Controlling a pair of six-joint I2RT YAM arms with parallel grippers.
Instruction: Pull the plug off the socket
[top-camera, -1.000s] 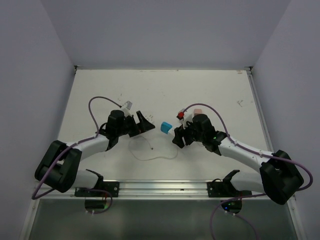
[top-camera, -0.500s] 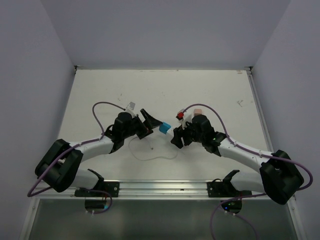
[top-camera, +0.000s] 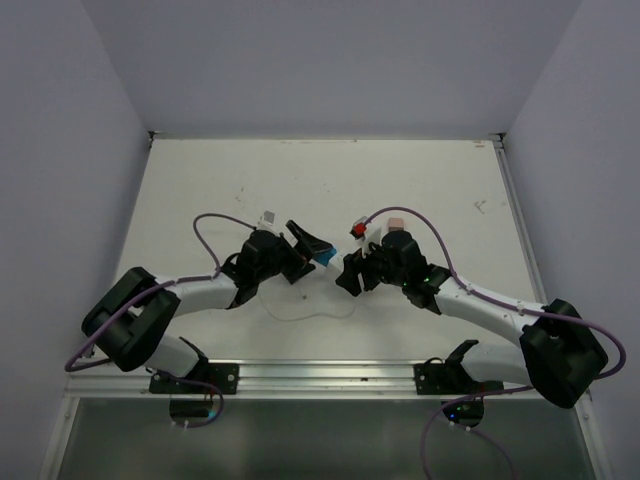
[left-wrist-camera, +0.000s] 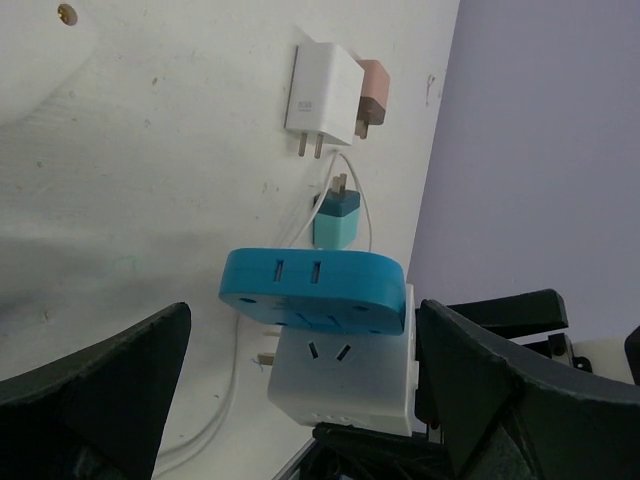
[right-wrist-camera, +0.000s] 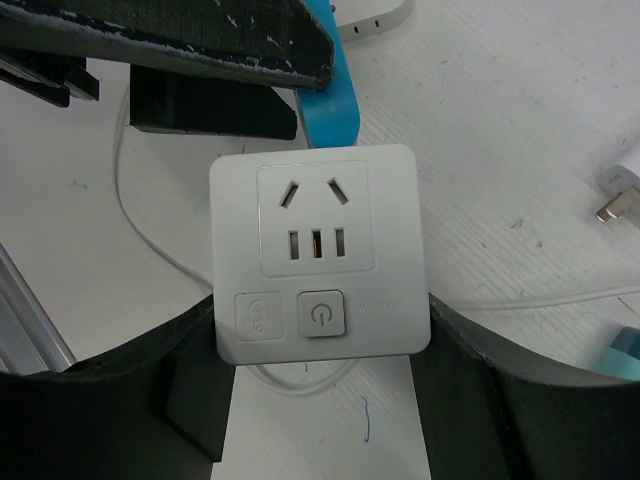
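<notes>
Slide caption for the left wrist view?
Open left pincer frames the blue plug seated on the white socket; loose chargers behind.

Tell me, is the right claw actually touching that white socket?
Touching. The right wrist view shows both fingers of the right gripper pressed against opposite sides of the white socket, with no gap.

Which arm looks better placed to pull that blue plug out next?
Left. Its open gripper straddles the blue plug, one finger on each side, so it probably only needs to close and pull. The right gripper is clamped on the white socket, bracing it.
</notes>
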